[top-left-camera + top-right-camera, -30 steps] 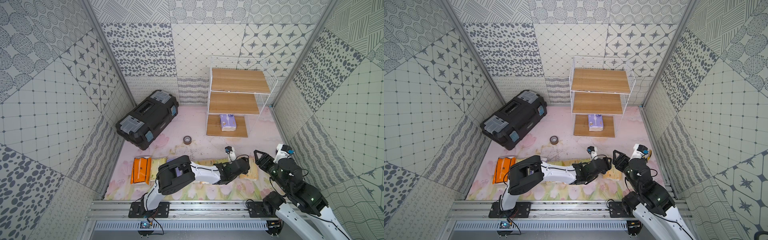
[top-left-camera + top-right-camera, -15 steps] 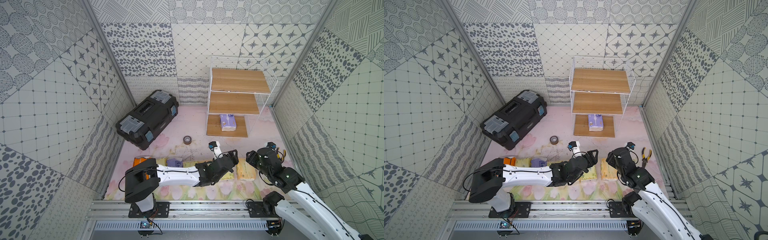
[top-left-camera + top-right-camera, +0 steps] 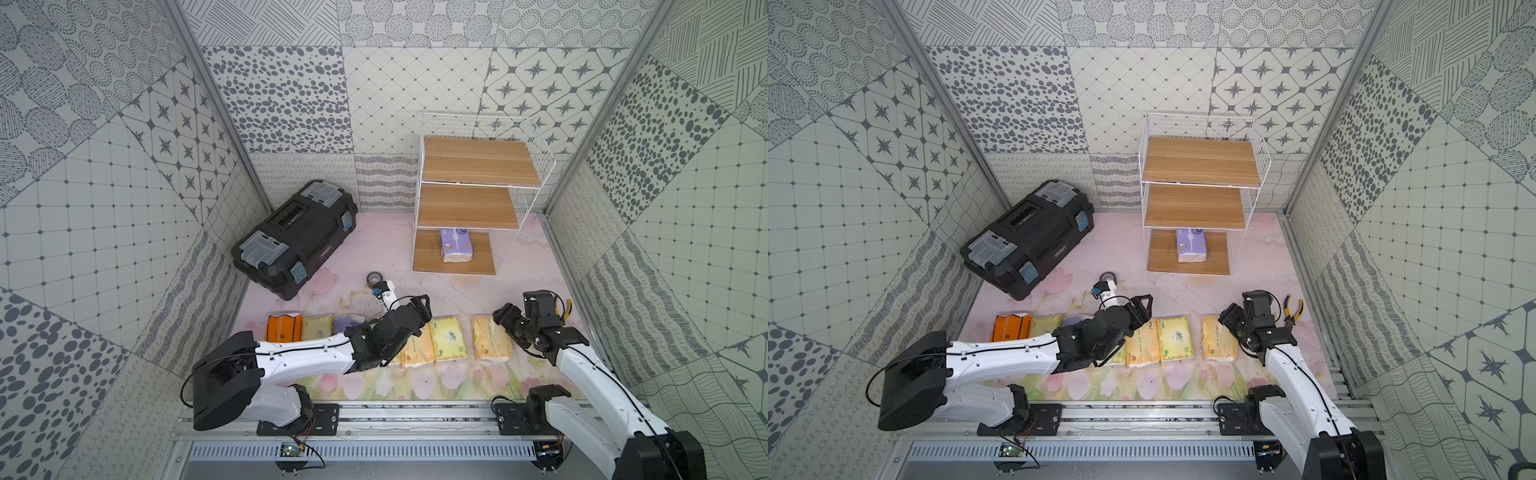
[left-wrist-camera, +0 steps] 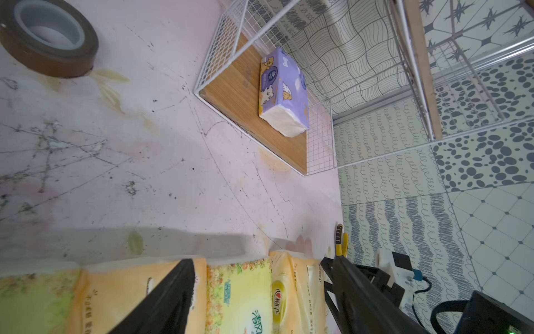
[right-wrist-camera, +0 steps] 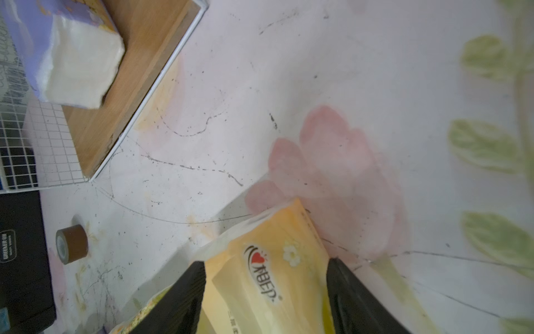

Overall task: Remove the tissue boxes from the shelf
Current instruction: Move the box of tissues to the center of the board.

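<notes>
One purple tissue pack (image 3: pixel 456 246) (image 3: pixel 1191 245) (image 4: pixel 284 92) (image 5: pixel 72 55) lies flat on the shelf (image 3: pixel 465 205) (image 3: pixel 1194 205), on the lowest board. Its long side runs from the back wall toward the robot, and its white papery end faces the robot. The pack is soft and brick-shaped, in shiny plastic wrap with little cartoon animals on it.

The shelf is a white wire frame with mesh sides and three light wooden boards with fine lines in the wood.

On the pink flowery floor (image 3: pixel 365 249) near the arms is a row of packs (image 3: pixel 449 338) (image 3: pixel 1177 340), seven in all. They lie side by side, and each long side points the same way as the shelf pack's. An orange pack (image 3: pixel 284 328) (image 3: pixel 1012 327) is at the left end. Then come pale yellow-green, purple and yellow-orange ones, some partly under the left arm.

The left gripper (image 3: pixel 424 309) (image 4: pixel 255 261) hangs over the middle of the row with its black fingers spread wide and nothing in them.

The right gripper (image 3: pixel 500 322) (image 5: pixel 265 263) is low at the far end of the last yellow-orange pack (image 3: pixel 490 338) (image 5: pixel 268 289). Its fingers are spread wide, one on each side of the pack, which lies flat on the floor.

A black toolbox (image 3: pixel 295 239), a brown tape roll (image 3: pixel 375 277) (image 4: pixel 49 37) and yellow-handled pliers (image 3: pixel 1292 307) are on the floor too.
</notes>
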Robot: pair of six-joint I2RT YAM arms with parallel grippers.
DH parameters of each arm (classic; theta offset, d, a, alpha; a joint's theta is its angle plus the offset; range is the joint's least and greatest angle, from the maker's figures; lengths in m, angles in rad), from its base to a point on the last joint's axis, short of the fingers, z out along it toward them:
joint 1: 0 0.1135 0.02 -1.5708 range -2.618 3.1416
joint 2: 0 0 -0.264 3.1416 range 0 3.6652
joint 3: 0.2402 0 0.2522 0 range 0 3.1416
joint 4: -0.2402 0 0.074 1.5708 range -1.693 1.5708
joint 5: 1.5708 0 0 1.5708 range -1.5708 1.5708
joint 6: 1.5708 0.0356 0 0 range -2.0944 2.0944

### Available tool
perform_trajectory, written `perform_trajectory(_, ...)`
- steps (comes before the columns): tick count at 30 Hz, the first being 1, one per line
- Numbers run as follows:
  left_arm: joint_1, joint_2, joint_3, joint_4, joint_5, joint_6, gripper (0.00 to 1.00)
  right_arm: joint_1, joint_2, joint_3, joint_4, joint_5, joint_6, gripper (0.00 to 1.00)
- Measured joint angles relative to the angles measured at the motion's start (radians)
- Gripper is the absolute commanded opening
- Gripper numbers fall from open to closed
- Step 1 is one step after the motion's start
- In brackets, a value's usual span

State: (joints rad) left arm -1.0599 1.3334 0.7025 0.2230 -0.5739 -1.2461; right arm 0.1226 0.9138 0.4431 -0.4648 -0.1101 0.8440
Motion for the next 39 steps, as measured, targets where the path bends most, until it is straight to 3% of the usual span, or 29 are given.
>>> perform_trajectory(6, 0.028, -0.064, -0.046, -0.033, 0.014, -0.008, 0.79, 0.001, 0.047, -0.011, 0.076, -0.155, -0.007, 0.69)
perform_trajectory(13, 0.045, -0.086, -0.064, -0.035, 0.026, -0.018, 0.79, 0.024, 0.066, -0.016, 0.123, -0.255, 0.005, 0.69)
perform_trajectory(23, 0.056, -0.086, -0.069, -0.034, 0.047, -0.036, 0.79, 0.026, -0.027, -0.016, 0.017, -0.112, -0.005, 0.71)
perform_trajectory(29, 0.061, -0.085, -0.069, -0.033, 0.055, -0.041, 0.79, 0.05, -0.041, -0.072, 0.012, -0.141, 0.022, 0.69)
perform_trajectory(39, 0.069, -0.086, -0.077, -0.032, 0.068, -0.058, 0.79, 0.179, -0.023, -0.096, 0.068, -0.185, 0.093, 0.68)
